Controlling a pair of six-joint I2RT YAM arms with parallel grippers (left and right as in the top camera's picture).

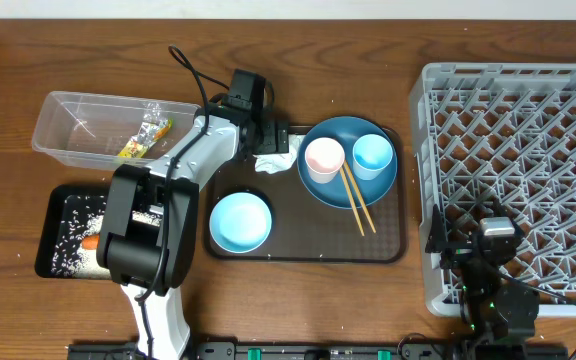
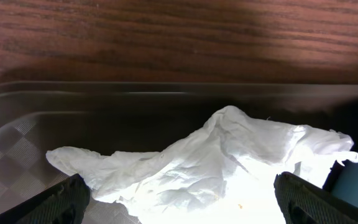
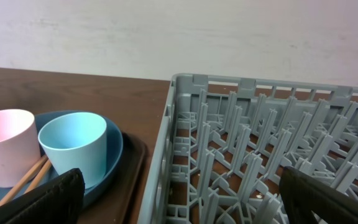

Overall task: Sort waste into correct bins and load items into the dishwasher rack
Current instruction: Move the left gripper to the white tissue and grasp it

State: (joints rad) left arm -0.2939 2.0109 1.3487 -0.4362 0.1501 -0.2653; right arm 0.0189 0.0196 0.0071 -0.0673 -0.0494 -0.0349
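The crumpled tissue, mid-frame — likely light, soft — wants pinching at its raised fold; left hand straddles it, wide open, empty.

The right gripper is seen with its two dark fingers set wide apart at the lower corners of the view. The right half is filled by the grey dishwasher rack, with its lattice of upright pegs. To the left, a pink cup and a light blue cup are stood upright, side by side, on a blue plate. Wooden chopsticks are laid slanting on the plate between the cups. The plate is carried on a dark brown tray, set just beside the rack on the wooden table
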